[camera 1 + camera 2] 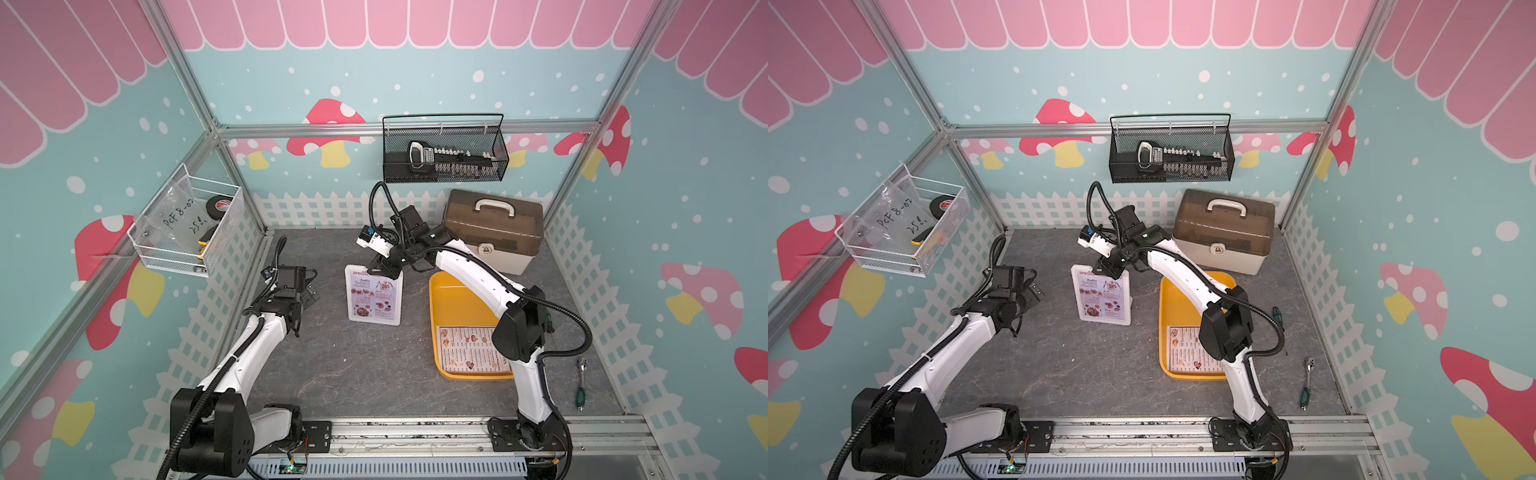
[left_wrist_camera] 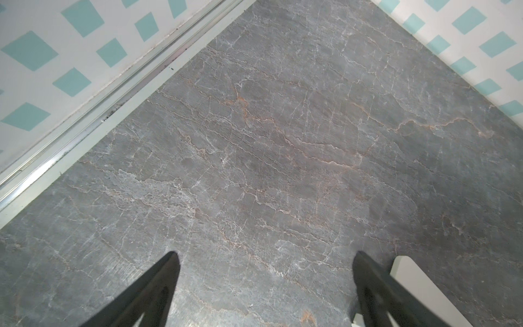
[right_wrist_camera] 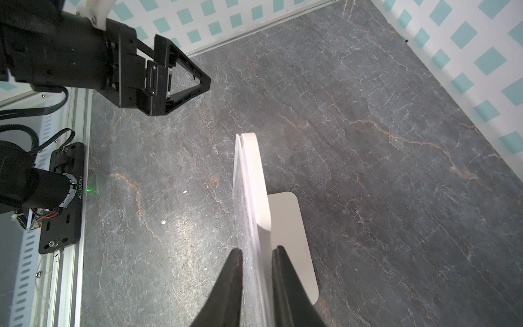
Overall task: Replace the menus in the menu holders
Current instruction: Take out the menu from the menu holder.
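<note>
The menu holder (image 3: 256, 175) stands upright between your right pincer's (image 3: 258, 250) narrowed jaws, which straddle its top edge; whether they pinch it, you cannot tell. Both top views, unlike the wrist view, show the Special Menu (image 1: 372, 297) inside it. Your left pincer (image 2: 266, 254) gapes wide.

Left arm (image 1: 249, 357), right arm (image 1: 465, 270): white shell links met black joint housings. Black corrugated cables (image 1: 590, 336) ran alongside both. Left gripper (image 2: 266, 256), right gripper (image 3: 258, 249) had black tapered fingers (image 2: 152, 288), triangular open frames. Black slotted base plate (image 3: 60, 198) carried silver screws (image 3: 51, 243), white serial marking (image 3: 81, 188); green light (image 3: 90, 191) glowed beside it.
</note>
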Robot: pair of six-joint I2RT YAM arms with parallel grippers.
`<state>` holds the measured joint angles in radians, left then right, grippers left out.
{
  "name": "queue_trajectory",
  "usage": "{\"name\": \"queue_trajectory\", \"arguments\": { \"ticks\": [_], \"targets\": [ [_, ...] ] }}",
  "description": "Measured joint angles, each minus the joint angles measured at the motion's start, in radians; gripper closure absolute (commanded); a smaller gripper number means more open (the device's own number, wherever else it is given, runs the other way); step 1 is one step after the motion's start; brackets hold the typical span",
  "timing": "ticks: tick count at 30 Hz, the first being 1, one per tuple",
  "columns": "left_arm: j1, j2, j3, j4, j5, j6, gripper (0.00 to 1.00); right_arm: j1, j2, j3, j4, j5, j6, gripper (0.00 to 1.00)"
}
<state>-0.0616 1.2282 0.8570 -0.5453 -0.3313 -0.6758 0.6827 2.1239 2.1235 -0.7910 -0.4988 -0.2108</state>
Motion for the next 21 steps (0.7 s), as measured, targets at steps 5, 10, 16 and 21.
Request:
{"name": "queue_trajectory", "arguments": {
  "ticks": [5,10,16,21],
  "targets": [
    [0.000,-0.013,0.005,-0.005,-0.006,0.008,0.04,0.000,0.003,0.000,-0.002,0.001,-0.003,0.91],
    [-0.004,-0.021,0.022,-0.013,-0.017,0.027,0.04,0.000,0.003,0.000,-0.003,-0.008,-0.001,0.95],
    [-0.024,-0.028,0.030,-0.019,-0.027,0.040,0.05,0.000,0.003,0.000,-0.003,-0.018,0.010,0.93],
    [-0.044,-0.028,0.031,-0.020,-0.036,0.054,0.05,0.000,0.003,0.000,-0.003,-0.019,0.014,0.93]
  ]
}}
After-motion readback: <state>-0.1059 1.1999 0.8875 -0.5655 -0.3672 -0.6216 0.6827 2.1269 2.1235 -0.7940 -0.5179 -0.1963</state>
